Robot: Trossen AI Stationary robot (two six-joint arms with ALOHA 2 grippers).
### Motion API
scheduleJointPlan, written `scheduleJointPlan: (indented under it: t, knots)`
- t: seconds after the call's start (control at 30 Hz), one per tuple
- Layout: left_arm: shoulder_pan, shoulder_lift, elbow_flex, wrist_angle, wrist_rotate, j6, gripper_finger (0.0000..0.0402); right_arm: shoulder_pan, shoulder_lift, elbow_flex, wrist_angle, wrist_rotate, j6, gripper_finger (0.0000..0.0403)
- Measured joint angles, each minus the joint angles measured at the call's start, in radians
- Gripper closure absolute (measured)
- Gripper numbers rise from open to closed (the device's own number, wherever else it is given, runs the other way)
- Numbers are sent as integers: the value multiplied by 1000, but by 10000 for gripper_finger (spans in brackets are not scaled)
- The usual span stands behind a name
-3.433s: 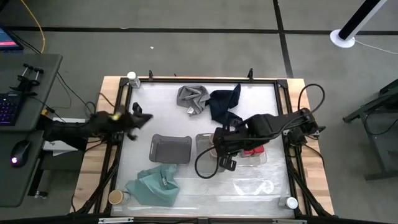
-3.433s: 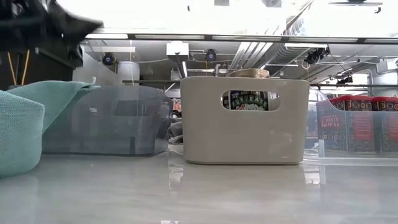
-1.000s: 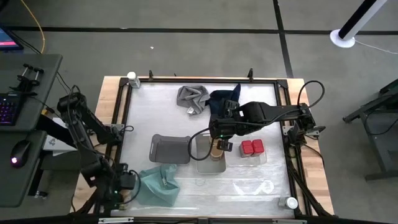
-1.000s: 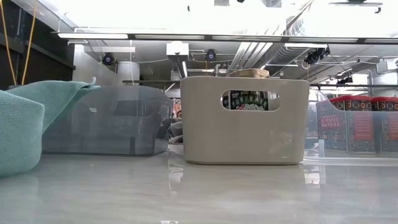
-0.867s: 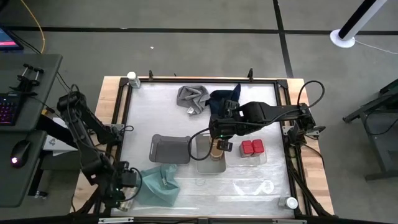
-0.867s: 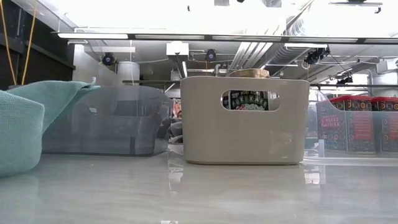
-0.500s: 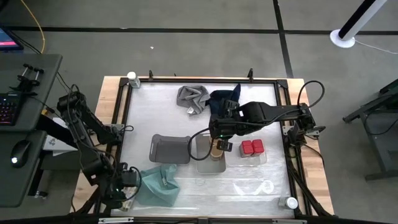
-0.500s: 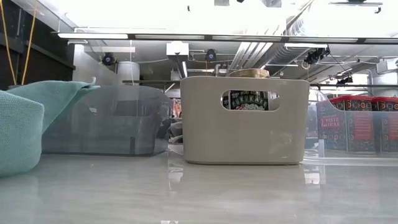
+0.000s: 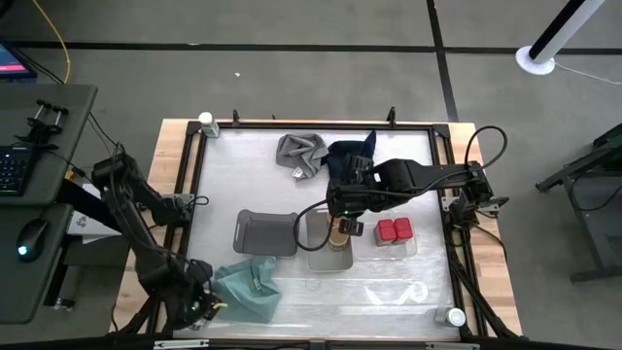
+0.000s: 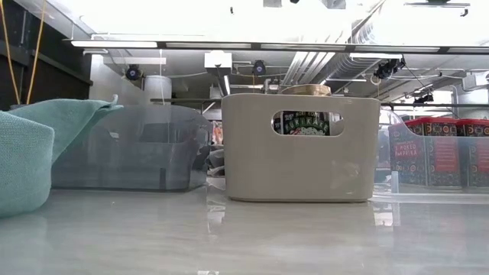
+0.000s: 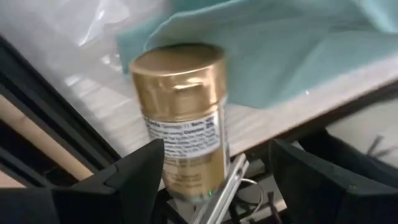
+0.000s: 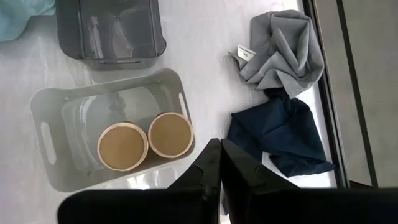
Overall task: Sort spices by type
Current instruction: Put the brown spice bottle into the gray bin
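A spice jar with a gold round top (image 11: 183, 118) stands at the table's near-left corner beside the teal cloth (image 9: 245, 290). My left gripper (image 11: 216, 149) is open, with one finger on each side of this jar; in the high view the gripper (image 9: 201, 307) covers it. Two tan-topped jars (image 12: 123, 146) (image 12: 169, 134) stand in the light grey tray (image 9: 313, 243). Two red jars (image 9: 394, 230) sit in the clear tray. My right gripper (image 12: 221, 168) hangs shut above the light tray. White-capped jars stand at the far-left (image 9: 206, 122) and near-right (image 9: 455, 316) corners. My left gripper comes slanting down from above at the jar's lower body (image 11: 186, 168). One finger (image 11: 140, 177) shows close against the jar's labelled side; a gap shows before the other finger (image 11: 311, 180). Whether either finger touches the jar I cannot tell.
A dark grey tray (image 9: 265, 233) stands left of the light one. Grey cloth (image 9: 301, 154) and navy cloth (image 9: 350, 160) lie at the far side. A black frame rail (image 9: 194, 194) runs around the table.
My left gripper has gone down and toward the table's near edge, closing in on the jar at the near-left corner.
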Motion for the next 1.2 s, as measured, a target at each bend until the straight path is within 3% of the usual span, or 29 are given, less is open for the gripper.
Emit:
scheduleJointPlan:
  t: [0.4,0.67,0.77,0.9,1.07,1.2]
  knots:
    - [36,169,6,28,80,-73,124,0,0,0,3,2,-50,403]
    - [58,209,6,15,105,-42,124,0,0,0,3,3,-54,403]
    - [64,210,5,13,105,-22,133,0,0,0,3,3,-53,403]
    - [70,196,2,12,106,31,177,0,0,0,3,3,-53,403]
    - [71,138,-4,-27,53,98,180,0,0,0,6,3,-54,403]
    - [72,23,3,-100,-17,146,180,0,0,0,11,2,-64,403]
